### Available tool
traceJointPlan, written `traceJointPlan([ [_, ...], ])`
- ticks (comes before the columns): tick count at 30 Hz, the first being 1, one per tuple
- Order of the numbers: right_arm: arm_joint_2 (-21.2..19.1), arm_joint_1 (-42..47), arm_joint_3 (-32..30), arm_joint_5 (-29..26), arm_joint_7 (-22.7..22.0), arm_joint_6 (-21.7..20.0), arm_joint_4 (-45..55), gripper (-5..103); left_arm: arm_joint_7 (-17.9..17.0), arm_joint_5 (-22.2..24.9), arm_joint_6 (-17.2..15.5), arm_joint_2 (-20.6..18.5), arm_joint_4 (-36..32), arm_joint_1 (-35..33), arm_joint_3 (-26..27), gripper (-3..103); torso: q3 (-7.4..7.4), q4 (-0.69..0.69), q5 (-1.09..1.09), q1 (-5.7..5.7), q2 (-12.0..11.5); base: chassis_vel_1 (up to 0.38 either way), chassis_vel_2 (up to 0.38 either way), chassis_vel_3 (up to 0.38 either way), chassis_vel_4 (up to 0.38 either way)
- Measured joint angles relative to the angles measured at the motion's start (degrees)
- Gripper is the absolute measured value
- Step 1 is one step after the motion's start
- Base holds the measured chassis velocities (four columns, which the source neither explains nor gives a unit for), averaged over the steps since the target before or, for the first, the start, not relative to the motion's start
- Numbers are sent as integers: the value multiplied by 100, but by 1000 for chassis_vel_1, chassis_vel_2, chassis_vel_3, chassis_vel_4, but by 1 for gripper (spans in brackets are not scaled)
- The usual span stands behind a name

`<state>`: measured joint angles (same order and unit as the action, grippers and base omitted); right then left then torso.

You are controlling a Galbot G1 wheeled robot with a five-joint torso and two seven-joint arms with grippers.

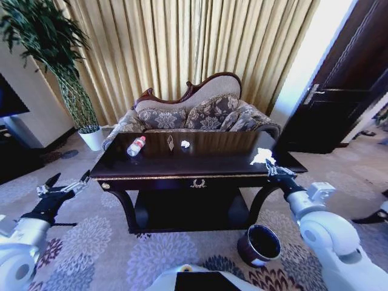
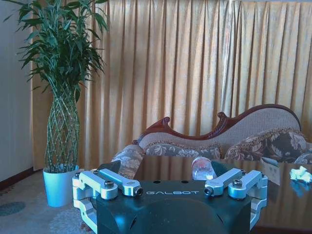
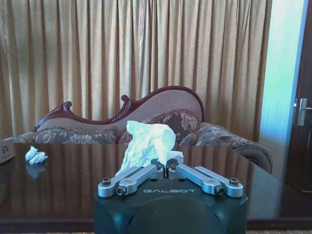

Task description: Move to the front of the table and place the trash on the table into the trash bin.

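The dark glossy table (image 1: 212, 159) stands straight ahead. On it lie a clear bottle (image 1: 136, 146) with a red cap, a tiny wrapper (image 1: 170, 143) and a small white paper wad (image 1: 185, 143). A larger crumpled paper wad (image 1: 262, 156) is held up above the table's right front part, and my right gripper (image 1: 270, 166) is shut on it. In the right wrist view that wad (image 3: 147, 142) rises just beyond the closed right gripper (image 3: 165, 164). My left gripper (image 1: 60, 187) hangs open off the table's left end, with the bottle (image 2: 203, 168) lying on the table beyond it. The dark brown trash bin (image 1: 259, 244) stands on the carpet below the right arm.
A patterned sofa (image 1: 194, 115) stands right behind the table, with gold curtains beyond it. A tall plant in a white pot (image 1: 92, 138) is at the back left. A dark door (image 1: 339, 103) is at the right. Patterned carpet lies open in front of the table.
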<state>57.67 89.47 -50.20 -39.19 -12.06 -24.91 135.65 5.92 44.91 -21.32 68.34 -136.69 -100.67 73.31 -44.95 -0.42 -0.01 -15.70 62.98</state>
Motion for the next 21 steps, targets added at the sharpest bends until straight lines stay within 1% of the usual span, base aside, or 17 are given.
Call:
traceJointPlan([
  [13, 70, 69, 4, 43, 0, -5, 47, 0, 17, 0, 19, -3, 19, 2, -7, 100, 0, 0, 0, 1, 0, 164, -180, -178, 168],
  [18, 131, 98, 79, 84, 2, -10, -17, 0, 18, 1, 21, 6, 18, -4, -10, 100, 3, 1, 0, 5, 3, 104, -108, -97, 94],
  [21, 221, 128, 132, 94, 17, -275, -363, 0, 20, 2, 24, 10, 19, -5, -12, 100, 1, 0, -1, 3, 2, 8, -19, -19, 8],
])
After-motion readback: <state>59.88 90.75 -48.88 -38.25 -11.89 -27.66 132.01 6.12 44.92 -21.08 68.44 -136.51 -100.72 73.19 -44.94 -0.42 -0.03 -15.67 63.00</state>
